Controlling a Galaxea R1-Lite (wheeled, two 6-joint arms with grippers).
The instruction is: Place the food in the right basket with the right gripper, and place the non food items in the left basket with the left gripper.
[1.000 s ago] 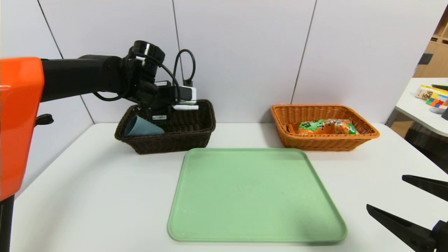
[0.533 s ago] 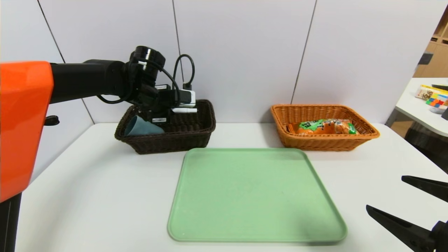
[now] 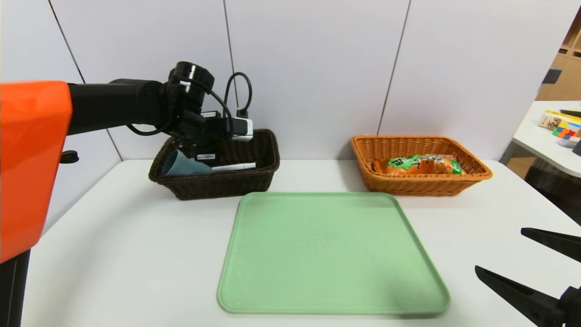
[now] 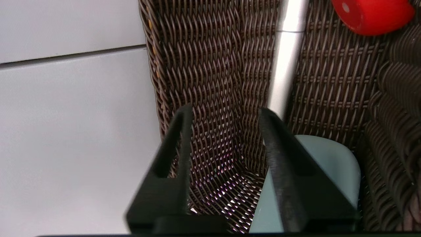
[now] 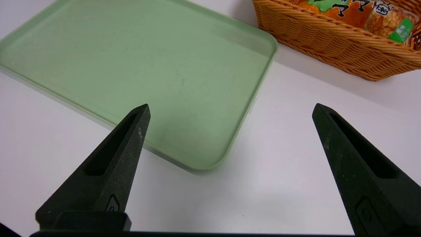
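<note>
The white marker (image 3: pixel 233 167) lies in the dark basket (image 3: pixel 222 184), upper left of the frame, below the left gripper (image 4: pixel 225 112), jaws parted, holding nothing; the right gripper (image 3: pixel 499 249), jaws wide, is cut off lower right.

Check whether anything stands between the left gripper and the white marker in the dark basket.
Nothing visible stands between the left gripper and the white marker; the blue-gray cup lies beside the marker's near end, inside the dark basket.
</note>
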